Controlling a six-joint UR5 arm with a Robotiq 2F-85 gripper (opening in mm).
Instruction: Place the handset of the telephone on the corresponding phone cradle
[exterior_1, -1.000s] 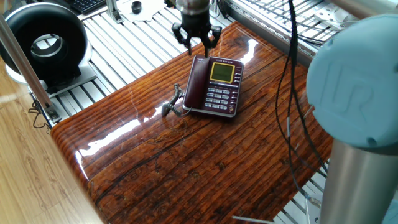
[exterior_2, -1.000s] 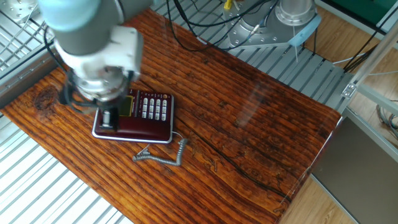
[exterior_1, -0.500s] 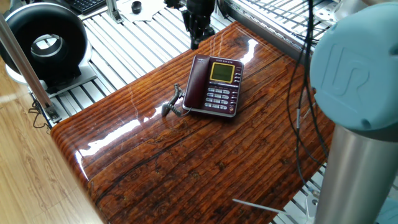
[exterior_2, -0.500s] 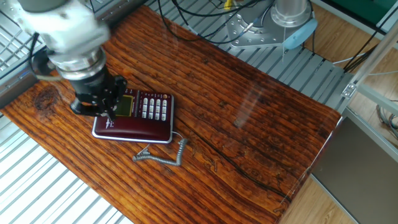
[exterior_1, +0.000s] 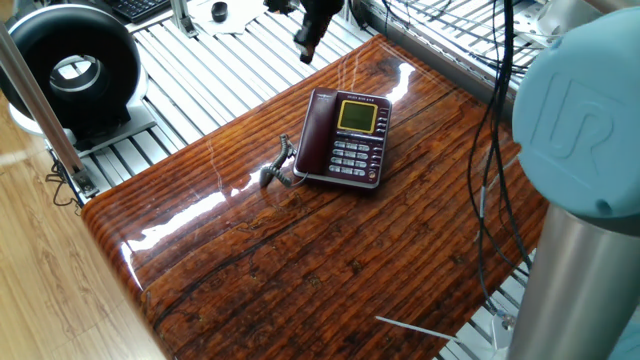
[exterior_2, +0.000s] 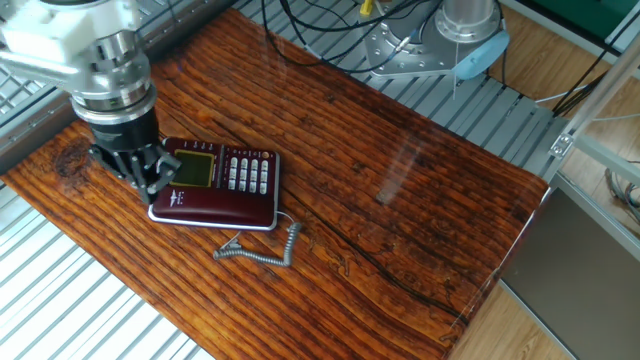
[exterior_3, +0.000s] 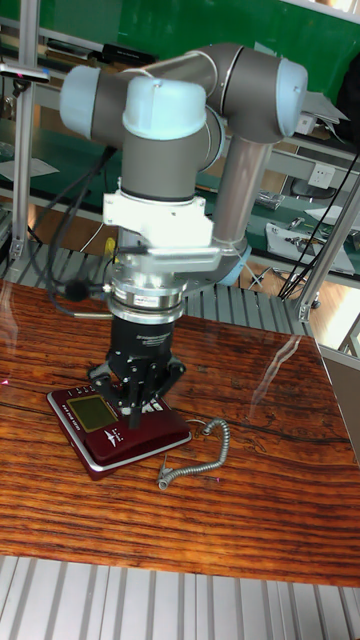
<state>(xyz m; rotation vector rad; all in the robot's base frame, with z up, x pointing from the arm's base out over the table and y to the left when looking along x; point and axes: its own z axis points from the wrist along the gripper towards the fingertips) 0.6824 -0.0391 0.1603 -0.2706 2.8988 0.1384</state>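
Note:
The dark maroon telephone (exterior_1: 352, 140) lies on the wooden table (exterior_1: 300, 260), its yellow-green screen (exterior_1: 357, 116) towards the far edge. The handset (exterior_1: 317, 134) lies lengthwise along the phone's left side, covering the phone cradle. Its grey coiled cord (exterior_1: 279, 167) curls onto the table beside the phone. My gripper (exterior_1: 306, 38) hangs above the table just beyond the phone's screen end, closed and holding nothing. The other fixed view shows the gripper (exterior_2: 148, 176) beside the screen end of the telephone (exterior_2: 222, 188), apart from the handset (exterior_2: 215, 208).
A round black device (exterior_1: 70, 70) sits on the slatted metal surface at the far left. Cables (exterior_1: 478, 150) hang down over the table's right side next to the arm's grey column (exterior_1: 580, 250). The arm's base (exterior_2: 455, 40) is bolted beyond the table.
The gripper has lifted off the handset and drawn back past the phone's screen end, turning about its axis. Handset, phone and cord have stayed put.

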